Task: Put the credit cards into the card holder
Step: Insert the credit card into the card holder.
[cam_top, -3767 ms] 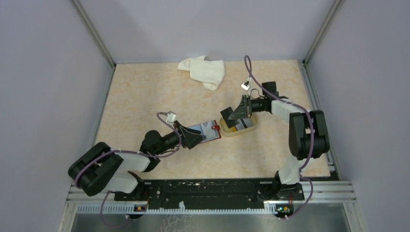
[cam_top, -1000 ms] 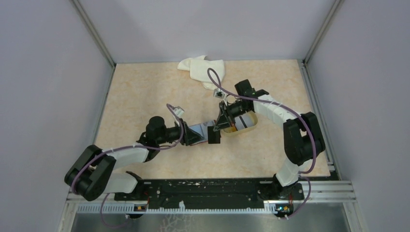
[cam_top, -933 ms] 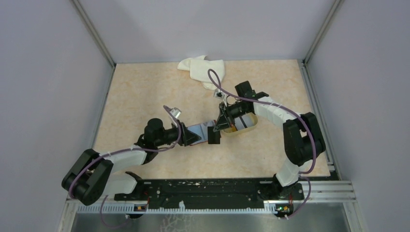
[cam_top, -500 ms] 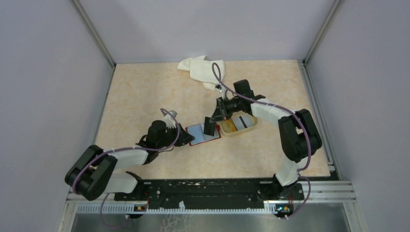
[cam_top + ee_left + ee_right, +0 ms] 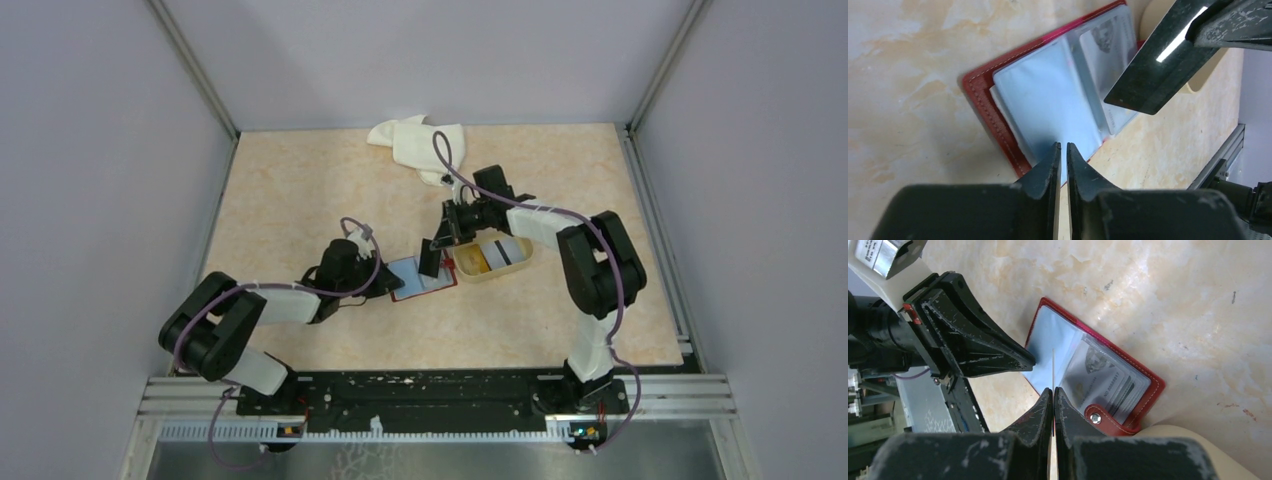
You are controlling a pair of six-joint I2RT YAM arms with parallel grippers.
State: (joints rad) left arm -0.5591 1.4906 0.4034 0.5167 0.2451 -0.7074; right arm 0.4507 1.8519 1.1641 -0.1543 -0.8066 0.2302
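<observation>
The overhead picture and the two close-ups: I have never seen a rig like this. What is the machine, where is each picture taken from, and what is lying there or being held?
The machine is two robot arms bolted at the near edge of a table, each ending in a two-finger gripper. The overhead picture comes from a fixed camera above and behind them. Each close-up comes from a camera on one wrist. On the table lie an open red card holder, a beige tray with more cards, and a white cloth. The right gripper is shut on a dark card, poised over the card holder. The left gripper, nearly closed, seems to pinch a clear sleeve of it.
</observation>
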